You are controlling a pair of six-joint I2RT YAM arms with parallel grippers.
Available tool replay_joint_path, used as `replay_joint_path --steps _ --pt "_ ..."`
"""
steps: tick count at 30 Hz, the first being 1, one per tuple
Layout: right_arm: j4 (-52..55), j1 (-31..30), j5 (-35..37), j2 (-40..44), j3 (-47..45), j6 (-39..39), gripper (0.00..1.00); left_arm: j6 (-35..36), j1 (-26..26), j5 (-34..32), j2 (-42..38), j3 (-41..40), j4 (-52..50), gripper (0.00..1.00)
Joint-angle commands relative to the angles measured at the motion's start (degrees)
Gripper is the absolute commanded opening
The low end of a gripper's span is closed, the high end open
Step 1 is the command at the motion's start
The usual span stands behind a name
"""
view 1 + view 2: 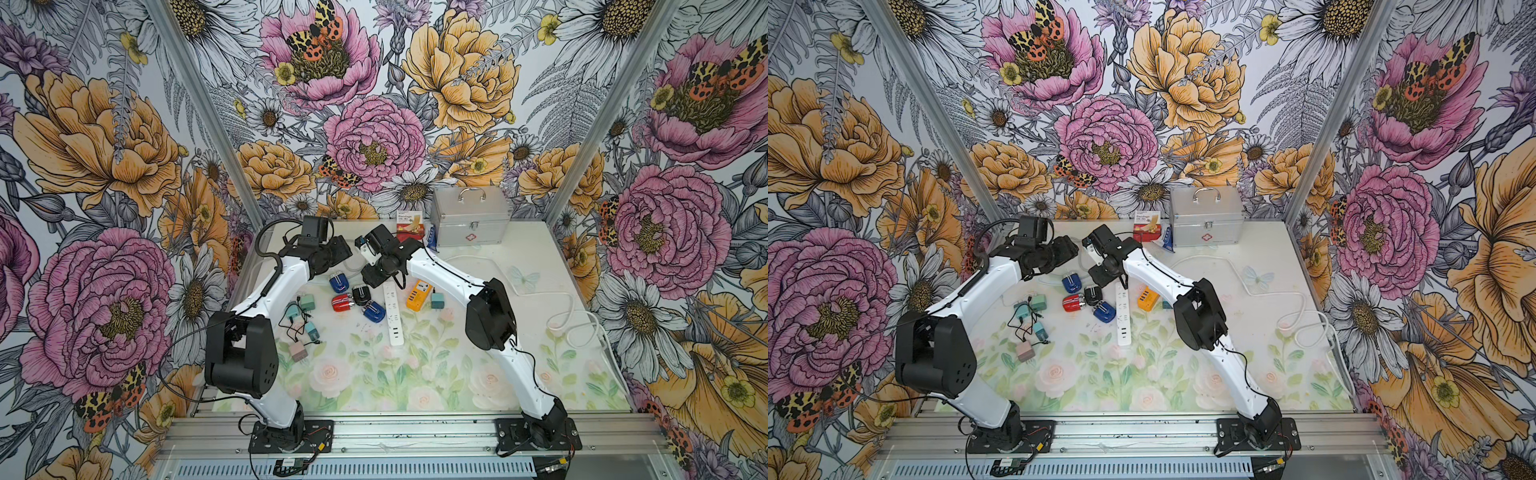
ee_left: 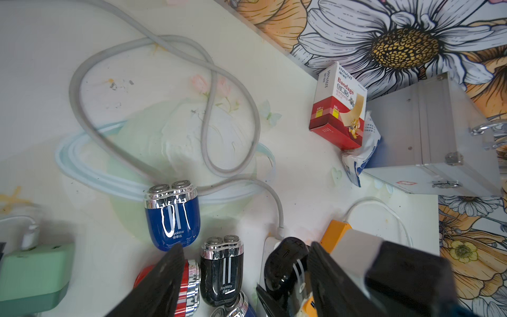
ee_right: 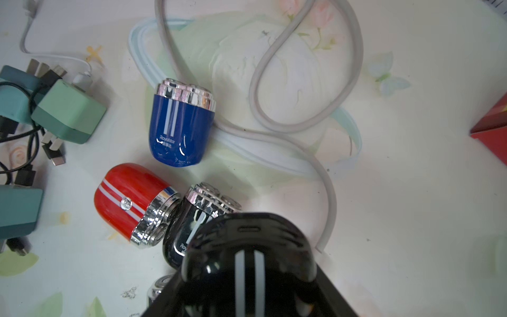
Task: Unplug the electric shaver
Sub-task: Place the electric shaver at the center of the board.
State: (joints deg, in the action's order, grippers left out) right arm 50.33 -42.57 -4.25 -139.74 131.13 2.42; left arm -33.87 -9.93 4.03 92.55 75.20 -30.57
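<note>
Both count: right gripper (image 3: 247,299) clamps the black shaver (image 3: 247,255), port (image 3: 248,228) seemingly bare; left gripper (image 2: 247,247) gapes empty; set it gently on bare counter (image 3: 411,192)

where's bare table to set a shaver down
Free: the front mat between the rail and the power strip; also the front right corner, nearer than the coiled white cable. Crowded: shavers and chargers mid-left.

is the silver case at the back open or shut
Shut: the silver case has its lid flush on the body, no gap, in both top views.
</note>
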Motion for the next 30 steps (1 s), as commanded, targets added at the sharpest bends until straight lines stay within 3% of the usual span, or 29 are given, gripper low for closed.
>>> replay_joint_path --steps 1,12,18,30 --pt "-2.0 0.4 2.0 -1.8 2.4 -0.8 0.32 1.8 0.5 -0.1 -2.8 -1.0 0.1 0.72" --pt "-3.3 0.5 2.1 -4.7 2.5 -0.7 0.35 1.4 0.9 0.0 -3.8 -1.8 0.1 0.72" --pt "-3.4 1.1 -1.3 -5.0 3.1 0.1 0.40 1.6 0.9 0.9 -3.4 -0.5 -0.7 0.72" --pt "-2.4 0.4 -2.6 -4.2 3.0 6.7 0.42 2.8 1.3 3.2 -3.5 1.3 -3.1 0.72"
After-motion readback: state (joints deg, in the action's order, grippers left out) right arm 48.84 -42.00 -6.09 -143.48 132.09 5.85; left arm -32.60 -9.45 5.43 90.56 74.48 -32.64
